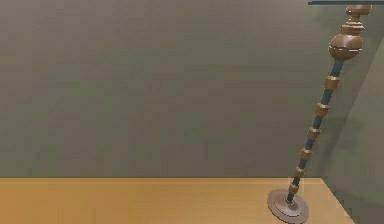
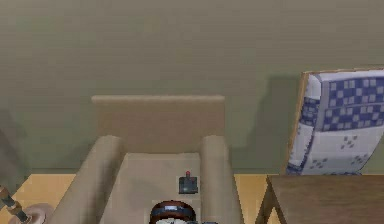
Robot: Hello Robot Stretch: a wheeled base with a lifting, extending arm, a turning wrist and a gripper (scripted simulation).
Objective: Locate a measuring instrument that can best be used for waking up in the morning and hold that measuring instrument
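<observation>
— On the seat of the armchair (image 2: 158, 120), at six o'clock in the arm side view, a round dark thing (image 2: 172, 213) with a red rim is seen, cut by the lower edge. Can it be taken for the alarm clock?

— It may be so judged, though too little of it is shown for the name to be given with certainty. Just beyond it, toward twelve o'clock, a small dark thing (image 2: 187, 184) is laid on the same seat; what it is cannot be told.

— Which step is in hand?

— The locating is judged nearly done; the holding is not yet begun. Of the gripper's state nothing can be told.

— What is met ahead?

— In the forward view a floor lamp (image 1: 318, 120) is stood at four o'clock on the wooden floor (image 1: 120, 205), before a bare wall (image 1: 150, 90). Nothing there is suited to the task.

— And what is called for next?

— The base is to be placed so that the arm's line is brought over the seat. The arm is then to be raised, extended between the armrests (image 2: 218, 175) and lowered to the round dark thing. The wooden table (image 2: 325, 195) at four o'clock and the patchwork cushion (image 2: 340, 120) at three o'clock are to be kept clear of.
</observation>
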